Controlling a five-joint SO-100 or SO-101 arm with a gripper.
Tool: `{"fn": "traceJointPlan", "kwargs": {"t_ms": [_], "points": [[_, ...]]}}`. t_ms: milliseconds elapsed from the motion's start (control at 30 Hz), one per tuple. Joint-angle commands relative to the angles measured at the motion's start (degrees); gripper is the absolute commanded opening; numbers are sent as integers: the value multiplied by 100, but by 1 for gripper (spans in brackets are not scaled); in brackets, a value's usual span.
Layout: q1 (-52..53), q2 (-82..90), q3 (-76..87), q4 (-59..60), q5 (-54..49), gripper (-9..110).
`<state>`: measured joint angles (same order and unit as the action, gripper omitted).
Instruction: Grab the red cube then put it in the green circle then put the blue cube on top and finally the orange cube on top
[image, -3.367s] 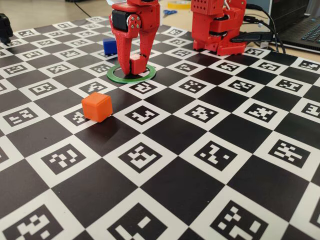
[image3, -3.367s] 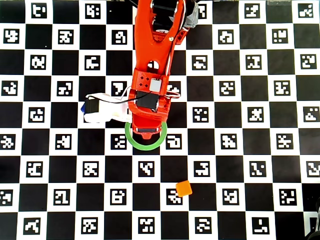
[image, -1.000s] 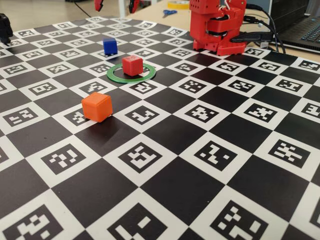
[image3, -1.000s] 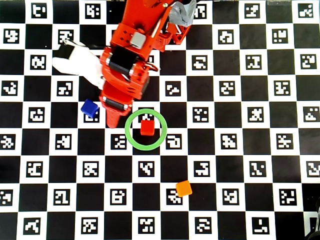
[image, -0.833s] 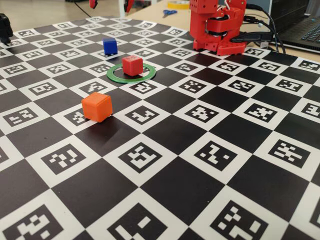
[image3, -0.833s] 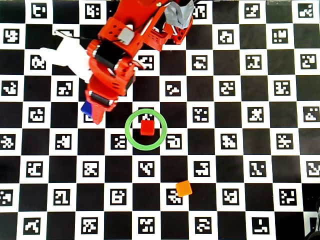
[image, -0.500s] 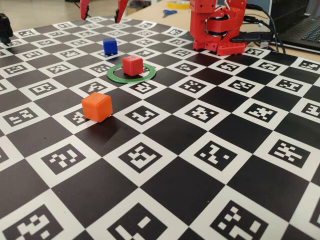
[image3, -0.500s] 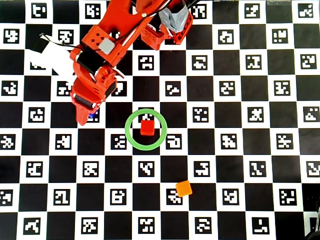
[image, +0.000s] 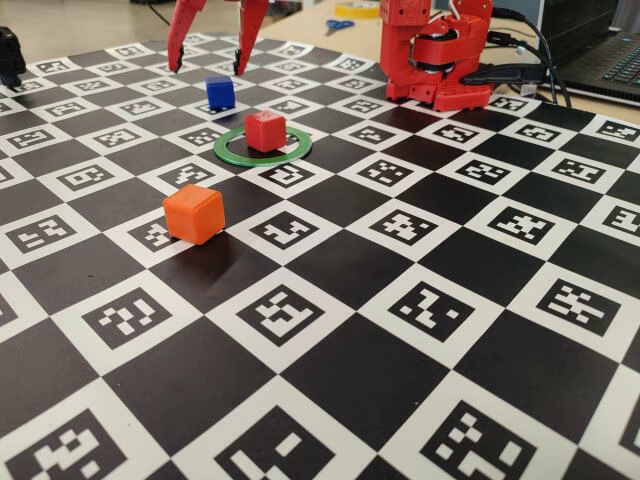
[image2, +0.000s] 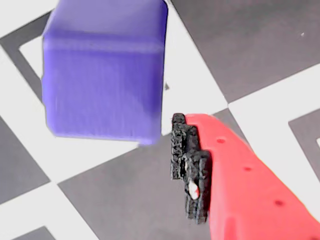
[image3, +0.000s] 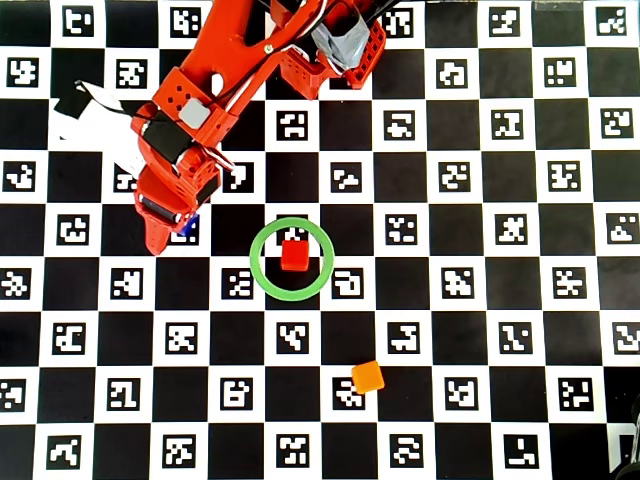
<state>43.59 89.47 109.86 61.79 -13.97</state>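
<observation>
1. Overhead, at far left, the red gripper (image3: 172, 232) hung wide open and empty above the blue cube (image3: 187, 226), which sat almost hidden under it on the checkered counter (image3: 500, 300).
2. Seen from the fixed view, the two fingertips straddled the blue cube (image: 219, 92) from above, one tip on each side and both clear of it; the cube lay directly below the gap, so the next move looked like a straight drop and a squeeze.
3. Further right, the red cube (image: 265, 130) rested inside the green circle (image: 232, 152), about two squares from the blue cube.
4. Nearest the fixed camera, the orange cube (image: 194, 213) waited well apart, untouched.
</observation>
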Motion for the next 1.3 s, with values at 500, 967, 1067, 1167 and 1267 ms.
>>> {"fn": "traceJointPlan", "kwargs": {"t_ms": [500, 967, 1067, 1167, 1267], "points": [[70, -237, 185, -624, -229, 40], [167, -308, 193, -677, -316, 37], [167, -316, 193, -686, -325, 32], [158, -316, 193, -694, -334, 25], [158, -316, 193, -694, -343, 21]]}}
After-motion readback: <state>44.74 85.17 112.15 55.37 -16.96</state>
